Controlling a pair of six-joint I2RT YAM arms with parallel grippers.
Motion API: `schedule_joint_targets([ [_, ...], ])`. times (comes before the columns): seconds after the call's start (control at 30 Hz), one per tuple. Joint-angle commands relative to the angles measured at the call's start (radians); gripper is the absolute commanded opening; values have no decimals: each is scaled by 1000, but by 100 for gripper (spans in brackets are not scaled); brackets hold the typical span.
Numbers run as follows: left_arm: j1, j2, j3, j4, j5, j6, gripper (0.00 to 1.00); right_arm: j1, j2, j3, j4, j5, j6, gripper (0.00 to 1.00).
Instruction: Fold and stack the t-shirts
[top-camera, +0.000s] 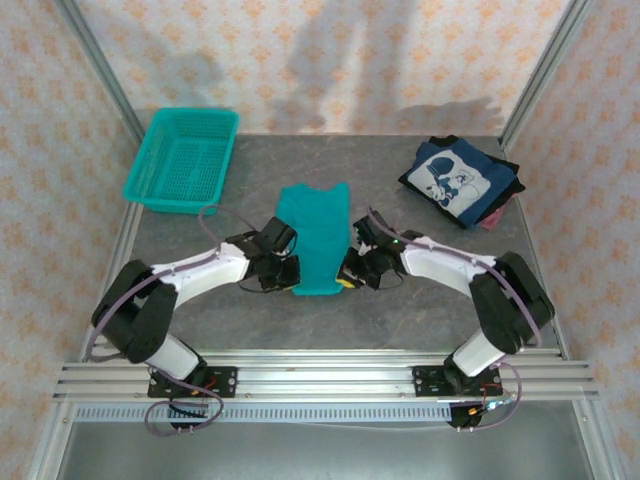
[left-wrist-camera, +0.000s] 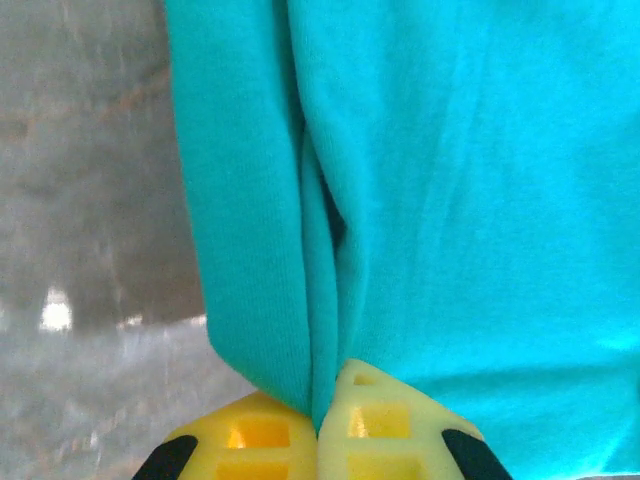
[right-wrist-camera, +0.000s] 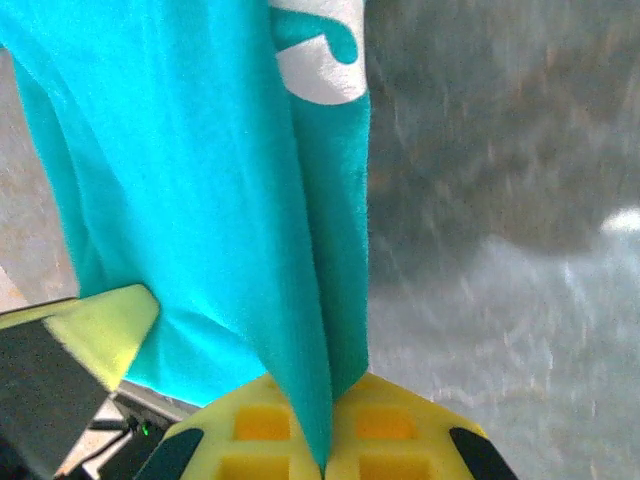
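The teal t-shirt (top-camera: 315, 232) lies folded into a long strip in the middle of the grey table (top-camera: 250, 310). My left gripper (top-camera: 290, 281) is shut on its near left corner, the cloth (left-wrist-camera: 420, 180) pinched between yellow fingers (left-wrist-camera: 385, 425). At the near right corner my right gripper (top-camera: 349, 276) is shut on the same teal shirt (right-wrist-camera: 190, 190), a bit of white print (right-wrist-camera: 315, 60) showing beside its edge. The navy t-shirt (top-camera: 460, 180) with a white cartoon print lies folded at the back right.
A teal plastic mesh basket (top-camera: 183, 160) stands at the back left of the table. A metal rail (top-camera: 320, 378) runs along the near edge, where both arm bases are bolted. Patterned walls close in the back and sides.
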Motion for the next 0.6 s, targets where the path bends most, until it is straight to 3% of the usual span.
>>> schedule_joint_targets([
  [0.0,-39,-77,-13,-99,-62,-55,0,42,-91,-34,-53,72,82,0],
  [0.23,-39,-164,81,-232,-79,-42,0,65,-171,66,-172,156,63,0],
  [0.57,70,-60,292,-285,15,30,0,17,-66,286,-296,163,-34,0],
])
